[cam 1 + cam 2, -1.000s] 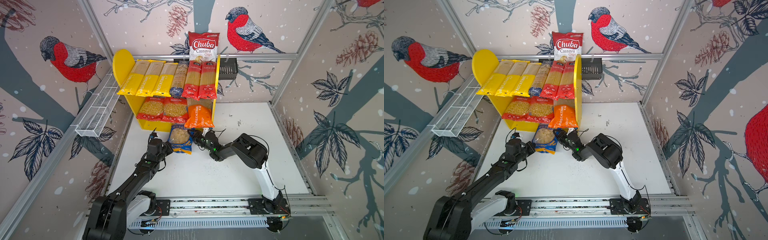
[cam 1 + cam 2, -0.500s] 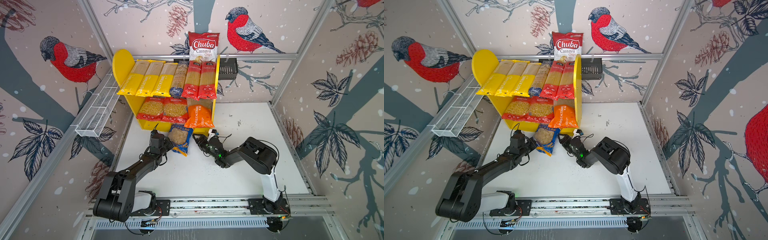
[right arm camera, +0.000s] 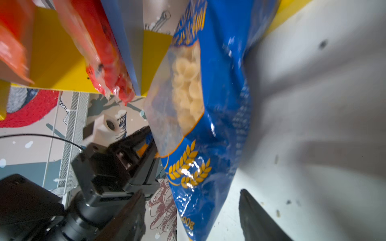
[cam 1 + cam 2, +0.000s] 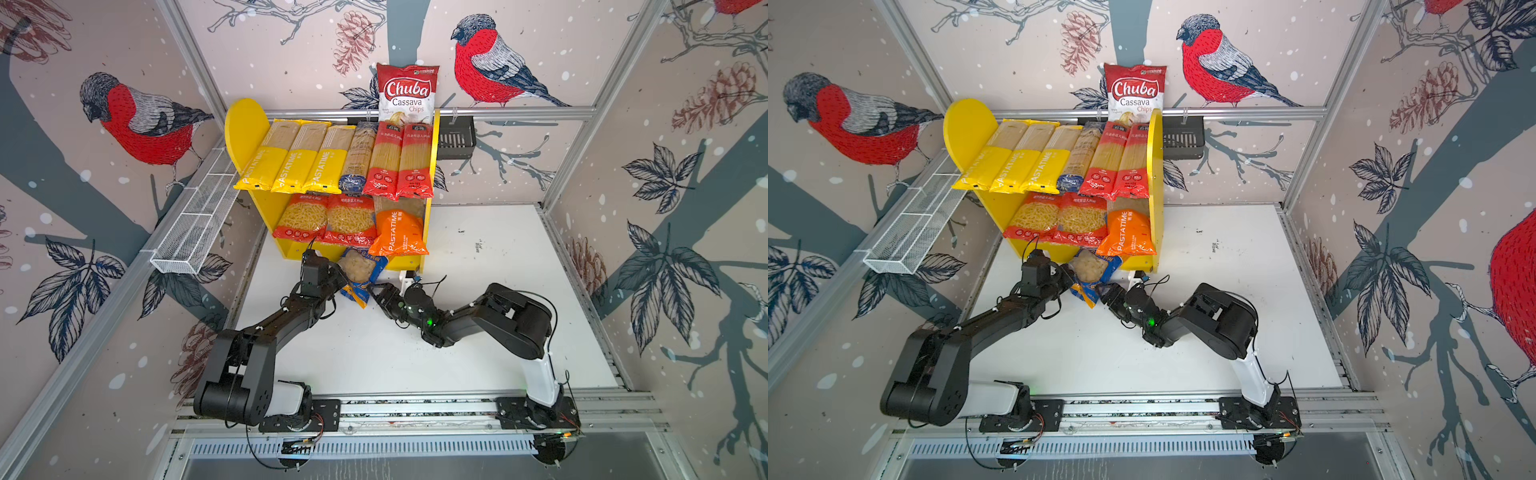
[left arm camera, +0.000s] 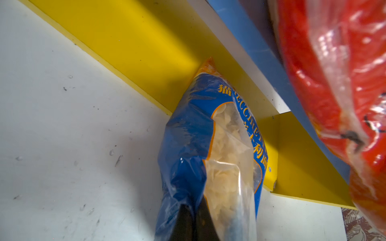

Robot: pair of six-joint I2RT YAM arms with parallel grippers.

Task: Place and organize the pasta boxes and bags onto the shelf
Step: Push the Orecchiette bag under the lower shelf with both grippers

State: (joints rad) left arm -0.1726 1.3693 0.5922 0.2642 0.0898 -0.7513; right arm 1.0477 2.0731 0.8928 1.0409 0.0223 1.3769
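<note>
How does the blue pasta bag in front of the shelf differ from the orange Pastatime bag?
The blue bag is held tilted in the shut left gripper, off the shelf; the orange bag lies on the lower board. The blue bag is blue with gold lettering; the orange bag carries white lettering. Both are short plastic pasta bags.

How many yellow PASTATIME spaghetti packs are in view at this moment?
3, side by side at the left end of the upper board of the shelf: outer pack, middle pack, and inner pack beside the blue-labelled pack. Any lying beneath them would be hidden.
</note>
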